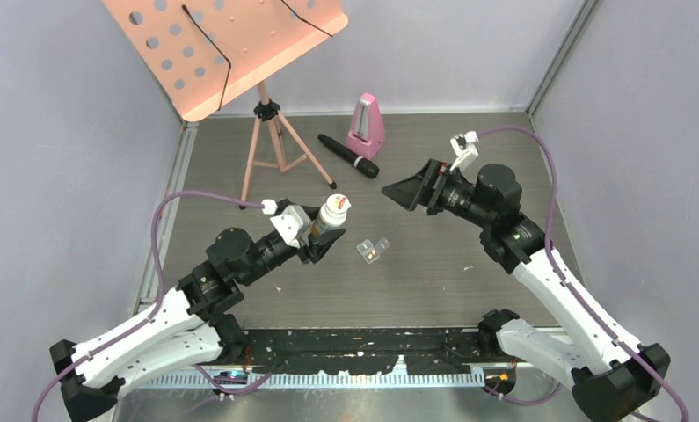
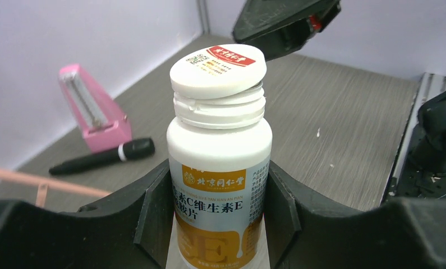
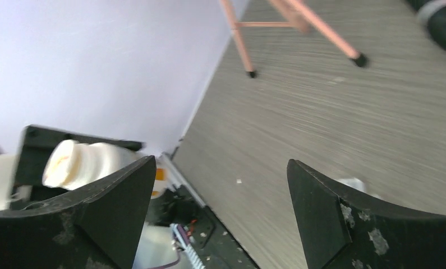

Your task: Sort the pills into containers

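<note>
My left gripper [image 1: 324, 239] is shut on the small white bottle [image 2: 219, 168] with the orange label, held upright above the table. Its white cap [image 2: 218, 70] sits loose and tilted on the neck. The clear two-compartment pill box [image 1: 374, 249] lies on the table just right of the bottle [image 1: 331, 214], with an orange-yellow pill speck [image 1: 372, 255] in its near compartment. My right gripper [image 1: 400, 193] is open and empty, hovering above the table to the right of the bottle, pointing towards it. In the right wrist view the bottle [image 3: 80, 162] shows blurred at the left.
A pink music stand [image 1: 225, 44] on a tripod stands at the back left. A pink metronome [image 1: 366, 127] and a black microphone [image 1: 348, 156] lie at the back centre. A black strip [image 1: 363, 352] runs along the near edge.
</note>
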`<state>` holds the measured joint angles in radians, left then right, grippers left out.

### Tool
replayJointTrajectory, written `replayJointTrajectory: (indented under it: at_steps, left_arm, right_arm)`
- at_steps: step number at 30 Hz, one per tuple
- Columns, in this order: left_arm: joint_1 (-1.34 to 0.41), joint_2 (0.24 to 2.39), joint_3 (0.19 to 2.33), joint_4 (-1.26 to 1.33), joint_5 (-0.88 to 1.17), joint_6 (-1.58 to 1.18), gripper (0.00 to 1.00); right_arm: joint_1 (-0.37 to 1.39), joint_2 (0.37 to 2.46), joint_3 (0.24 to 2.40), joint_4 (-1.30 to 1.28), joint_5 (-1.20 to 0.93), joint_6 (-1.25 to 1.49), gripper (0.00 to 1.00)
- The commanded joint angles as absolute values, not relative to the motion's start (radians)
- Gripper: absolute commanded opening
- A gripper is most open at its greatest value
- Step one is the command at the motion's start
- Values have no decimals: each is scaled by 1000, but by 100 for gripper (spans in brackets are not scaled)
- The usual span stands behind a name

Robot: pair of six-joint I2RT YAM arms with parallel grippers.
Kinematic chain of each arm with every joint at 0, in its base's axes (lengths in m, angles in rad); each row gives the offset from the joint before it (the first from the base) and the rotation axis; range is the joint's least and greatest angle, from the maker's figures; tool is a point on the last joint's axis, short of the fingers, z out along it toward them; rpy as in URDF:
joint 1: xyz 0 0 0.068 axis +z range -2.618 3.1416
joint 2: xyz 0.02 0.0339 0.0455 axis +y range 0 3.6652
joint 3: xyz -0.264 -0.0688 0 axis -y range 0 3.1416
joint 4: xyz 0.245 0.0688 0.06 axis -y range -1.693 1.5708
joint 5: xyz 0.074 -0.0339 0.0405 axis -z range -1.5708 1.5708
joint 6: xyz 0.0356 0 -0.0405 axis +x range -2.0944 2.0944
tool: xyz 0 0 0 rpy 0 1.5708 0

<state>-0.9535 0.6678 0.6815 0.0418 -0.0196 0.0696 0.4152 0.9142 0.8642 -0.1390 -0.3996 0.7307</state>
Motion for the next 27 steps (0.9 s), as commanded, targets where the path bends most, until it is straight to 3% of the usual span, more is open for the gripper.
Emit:
replayJointTrajectory:
  at_steps: [1, 10, 18, 27]
  left_arm:
    - [-944, 705, 715, 257, 126, 113, 0]
    - [-733, 763, 740, 361, 630, -107, 0]
    - [-702, 835, 790, 333, 759, -115, 0]
    - [-693, 853, 800, 301, 693, -85, 0]
  right_arm:
    - [530, 960, 983, 22, -437, 756, 95]
    - [627, 1019, 1096, 81, -528, 702, 97]
    - [756, 1059, 1221, -167, -425, 432, 98]
    - [840, 1108, 1282, -326, -306, 325, 98]
